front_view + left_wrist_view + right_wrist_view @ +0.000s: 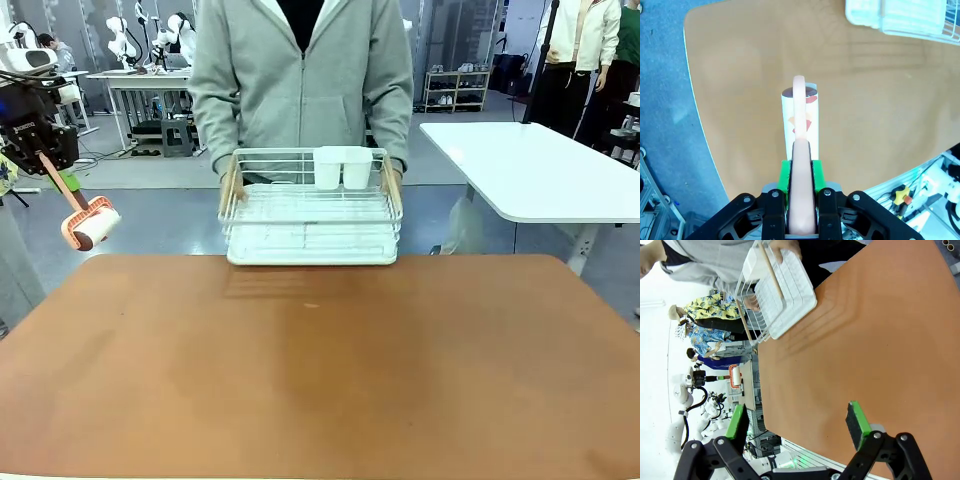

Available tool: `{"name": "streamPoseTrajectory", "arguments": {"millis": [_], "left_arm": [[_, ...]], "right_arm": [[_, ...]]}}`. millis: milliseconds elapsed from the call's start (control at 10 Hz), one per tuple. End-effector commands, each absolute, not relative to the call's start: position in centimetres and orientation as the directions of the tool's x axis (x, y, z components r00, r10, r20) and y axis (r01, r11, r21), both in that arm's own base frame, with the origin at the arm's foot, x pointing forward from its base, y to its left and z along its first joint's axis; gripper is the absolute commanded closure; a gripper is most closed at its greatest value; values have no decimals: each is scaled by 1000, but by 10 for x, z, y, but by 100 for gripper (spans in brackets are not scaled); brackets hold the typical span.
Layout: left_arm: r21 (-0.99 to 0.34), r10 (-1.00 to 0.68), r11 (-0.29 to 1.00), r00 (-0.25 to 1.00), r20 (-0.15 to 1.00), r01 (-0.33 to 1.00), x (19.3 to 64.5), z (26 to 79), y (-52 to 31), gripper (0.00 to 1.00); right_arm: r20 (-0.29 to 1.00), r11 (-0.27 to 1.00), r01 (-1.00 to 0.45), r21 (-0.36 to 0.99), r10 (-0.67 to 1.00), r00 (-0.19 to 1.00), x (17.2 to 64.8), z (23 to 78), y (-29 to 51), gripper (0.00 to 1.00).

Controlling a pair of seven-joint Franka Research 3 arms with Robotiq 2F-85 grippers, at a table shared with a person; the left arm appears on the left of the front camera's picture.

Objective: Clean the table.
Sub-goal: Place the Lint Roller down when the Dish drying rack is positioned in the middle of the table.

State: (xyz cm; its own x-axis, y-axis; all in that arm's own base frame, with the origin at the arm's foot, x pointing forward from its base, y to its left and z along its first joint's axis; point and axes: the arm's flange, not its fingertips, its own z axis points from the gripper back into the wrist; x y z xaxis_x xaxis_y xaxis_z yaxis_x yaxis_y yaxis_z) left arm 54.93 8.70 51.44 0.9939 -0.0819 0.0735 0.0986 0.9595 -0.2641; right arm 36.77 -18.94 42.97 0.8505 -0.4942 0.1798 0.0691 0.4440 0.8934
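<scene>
The reddish-brown table (320, 370) spreads across the front view. At its far left, above the floor beside the table's corner, my left gripper (45, 158) is shut on the pink handle of a lint roller (92, 225), which hangs down and to the right. In the left wrist view the left gripper (801, 172) clamps that handle between green pads, and the white roller (800, 117) hovers over the table (750, 75) near its edge. My right gripper (797, 422) stands open over the table (865, 340) with nothing between its fingers.
A person in a grey hoodie holds a white wire dish rack (310, 215) by its wooden handles at the table's far edge; two white cups (342, 168) sit in it. A white-topped table (540, 170) stands at the right. The rack (780, 290) also shows far off.
</scene>
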Motion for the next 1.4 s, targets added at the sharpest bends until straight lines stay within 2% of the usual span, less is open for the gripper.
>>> {"name": "streamPoseTrajectory", "arguments": {"millis": [0, 1300], "left_arm": [[-253, -87, 962, 994, 61, 99, 547, 519, 89, 79], [-253, -87, 962, 994, 61, 99, 547, 519, 89, 79]], "right_arm": [[182, 432, 59, 900, -495, 850, 368, 432, -189, 0], [182, 432, 59, 900, -495, 850, 368, 432, -189, 0]]}}
